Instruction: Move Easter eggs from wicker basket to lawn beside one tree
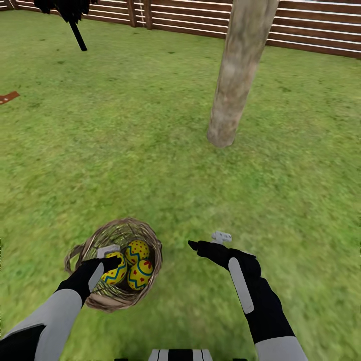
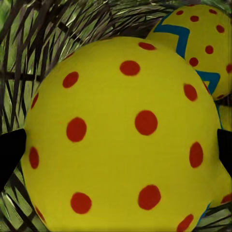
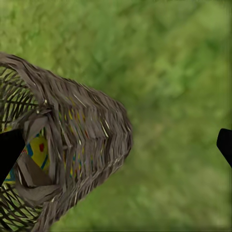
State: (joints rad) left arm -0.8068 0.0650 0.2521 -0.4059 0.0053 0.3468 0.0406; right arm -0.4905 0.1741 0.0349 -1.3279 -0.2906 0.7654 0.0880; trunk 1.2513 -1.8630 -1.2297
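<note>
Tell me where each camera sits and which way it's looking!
Head view: on the robot's head, looking forward and down at the lawn, the tree, the wicker basket and both arms.
Left wrist view: by the left gripper, looking into the basket at a dotted egg; dark fingertips show at the edges.
Right wrist view: by the right gripper, looking at grass and the basket's outside wall.
Shared: the basket appears in all three.

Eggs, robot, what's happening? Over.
Left claw in basket, open around an egg. Right claw open over grass. Three eggs inside. Tree ahead.
</note>
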